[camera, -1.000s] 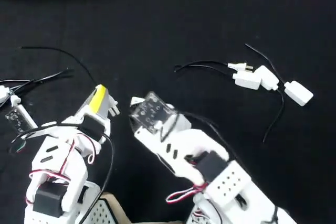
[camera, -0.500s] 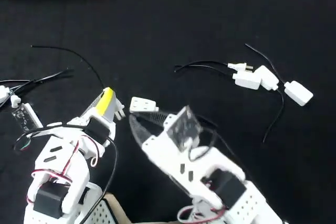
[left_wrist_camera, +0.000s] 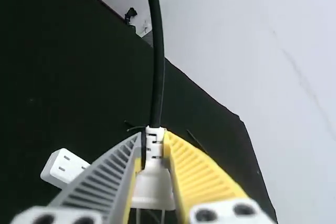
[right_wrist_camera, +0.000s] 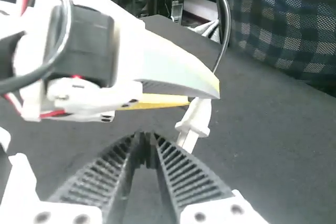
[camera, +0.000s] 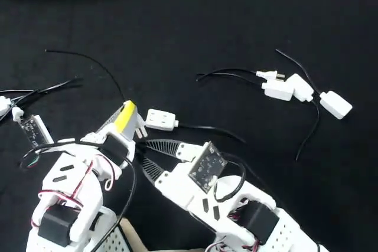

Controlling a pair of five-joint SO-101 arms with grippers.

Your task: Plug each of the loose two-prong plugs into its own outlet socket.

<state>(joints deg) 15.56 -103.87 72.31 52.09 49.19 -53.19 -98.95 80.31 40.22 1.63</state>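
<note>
R gripper (camera: 143,150) backs off nearer, fingers shut, empty; socket (camera: 160,119) lies free. L gripper (camera: 132,123) clamps plug (camera: 138,127) just left of it. Next: align prongs, push in.

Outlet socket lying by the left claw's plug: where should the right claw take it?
Grip the outlet socket across its long sides, from above, near its cord end. It lies flat, and the end toward the plug held in the left claw should probably stay free.
</note>
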